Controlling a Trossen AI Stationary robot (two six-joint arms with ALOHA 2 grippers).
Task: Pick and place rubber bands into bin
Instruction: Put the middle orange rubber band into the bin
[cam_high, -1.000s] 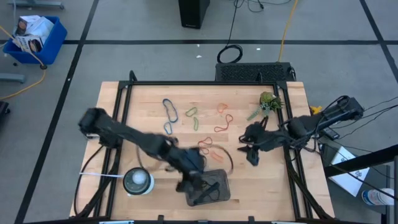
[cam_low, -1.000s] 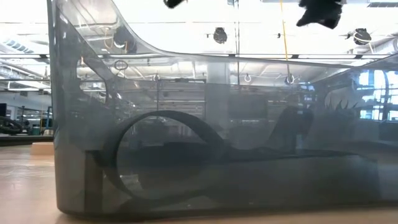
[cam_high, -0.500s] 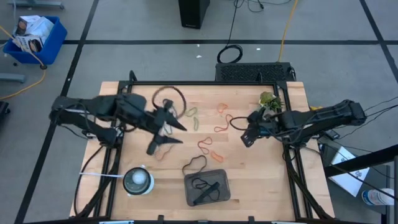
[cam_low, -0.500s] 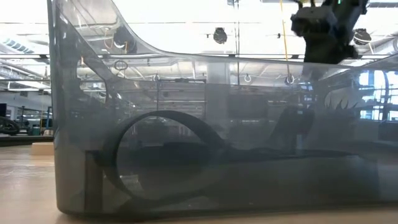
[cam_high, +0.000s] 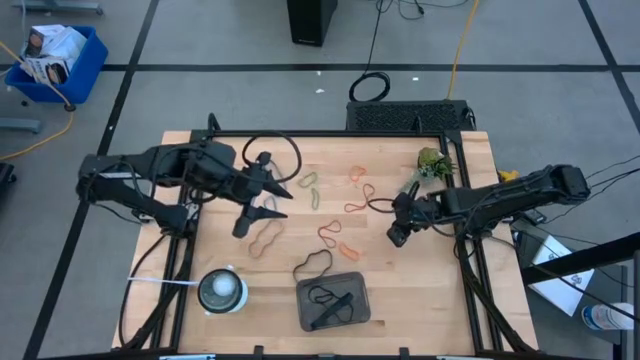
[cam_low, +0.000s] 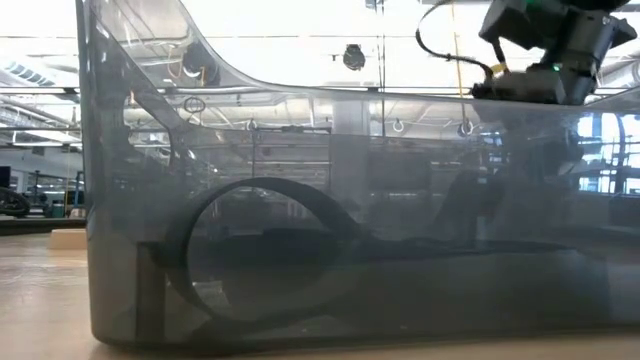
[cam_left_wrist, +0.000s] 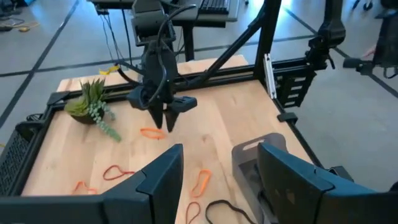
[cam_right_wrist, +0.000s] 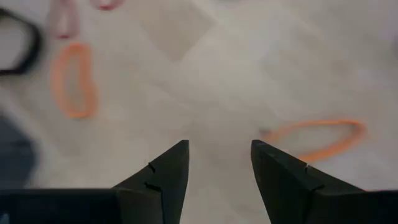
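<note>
Several rubber bands lie flat on the wooden table: orange ones (cam_high: 264, 240) (cam_high: 345, 250), red ones (cam_high: 357, 206), green ones (cam_high: 308, 182) and a black one (cam_high: 313, 263). The dark grey bin (cam_high: 333, 301) stands near the table's front edge with black bands (cam_low: 260, 240) inside. My left gripper (cam_high: 258, 208) is open and empty above the table's left half; it also shows in its wrist view (cam_left_wrist: 217, 180). My right gripper (cam_high: 396, 234) is open and empty, pointing down over bare wood right of centre, with an orange band (cam_right_wrist: 317, 138) just beside its fingers.
A white round object (cam_high: 221, 290) stands at the front left. A small green plant (cam_high: 430, 163) stands at the far right. The black frame rails (cam_high: 200, 150) border the table. The bin's wall (cam_low: 120, 200) fills the low view.
My left gripper has gone from above the bin toward the table's far left and up, staying open. My right gripper has shifted a little over the table right of centre and come lower in the low view.
</note>
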